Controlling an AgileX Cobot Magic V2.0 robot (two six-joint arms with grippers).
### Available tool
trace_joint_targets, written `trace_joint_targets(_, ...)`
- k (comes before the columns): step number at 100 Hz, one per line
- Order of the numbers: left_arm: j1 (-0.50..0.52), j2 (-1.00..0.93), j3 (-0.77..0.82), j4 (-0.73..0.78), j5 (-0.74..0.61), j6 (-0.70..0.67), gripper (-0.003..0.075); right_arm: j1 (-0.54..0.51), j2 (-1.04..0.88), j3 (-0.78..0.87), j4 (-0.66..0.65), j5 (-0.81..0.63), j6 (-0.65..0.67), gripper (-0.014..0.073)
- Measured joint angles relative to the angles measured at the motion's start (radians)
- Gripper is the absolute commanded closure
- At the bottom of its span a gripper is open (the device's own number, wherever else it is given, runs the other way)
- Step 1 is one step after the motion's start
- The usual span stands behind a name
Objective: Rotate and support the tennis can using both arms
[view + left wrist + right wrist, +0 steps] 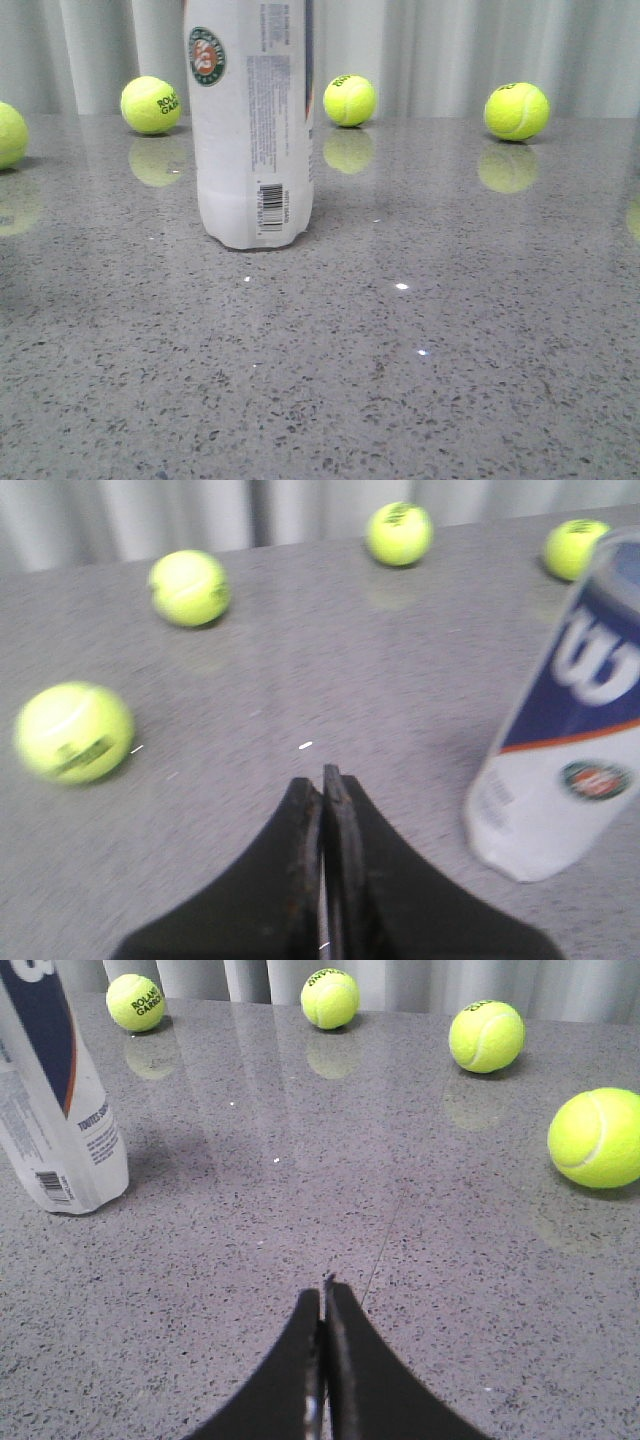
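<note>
The tennis can point(250, 120) stands upright on the grey table, left of centre in the front view, its barcode and round logo facing me and its top cut off by the frame. It also shows in the left wrist view point(565, 730) and in the right wrist view point(55, 1100). My left gripper point(322, 778) is shut and empty, hovering over bare table well apart from the can. My right gripper point(324, 1288) is shut and empty, also apart from the can. Neither gripper shows in the front view.
Several yellow tennis balls lie along the back of the grey speckled table point(400, 350): one at the far left edge point(8, 135), one behind the can's left point(150, 104), one right of it point(349, 100), one further right point(516, 111). A pale curtain hangs behind.
</note>
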Motion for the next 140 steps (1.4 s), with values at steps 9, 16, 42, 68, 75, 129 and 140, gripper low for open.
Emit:
trace_joint_targets(9,0.07,-0.069,0.076,0.005,-0.012,-0.002,0.0741,0.0,0.0,0.0,0.0,0.0,0.0,0.065)
trace_joint_targets(16,0.113,-0.13,0.136,0.007,-0.029,-0.002,0.0741,0.0,0.0,0.0,0.0,0.0,0.0,0.065)
trace_joint_targets(42,0.225,-0.372,0.348,0.055,-0.079,-0.004,0.0741,0.0,0.0,0.0,0.0,0.0,0.0,0.065)
trace_joint_targets(68,0.277,-0.575,0.499,0.111,-0.093,-0.004,0.0741,0.0,0.0,0.0,0.0,0.0,0.0,0.065)
trace_joint_targets(75,0.277,-0.618,0.547,0.111,-0.131,-0.004,0.0741,0.0,0.0,0.0,0.0,0.0,0.0,0.065)
trace_joint_targets(129,0.277,-0.769,0.834,0.048,-0.51,-0.004,0.0741,0.0,0.0,0.0,0.0,0.002,0.0,0.065)
trace_joint_targets(140,0.277,-0.789,0.834,0.054,-0.448,-0.004,0.0741,0.0,0.0,0.0,0.0,0.002,0.0,0.065)
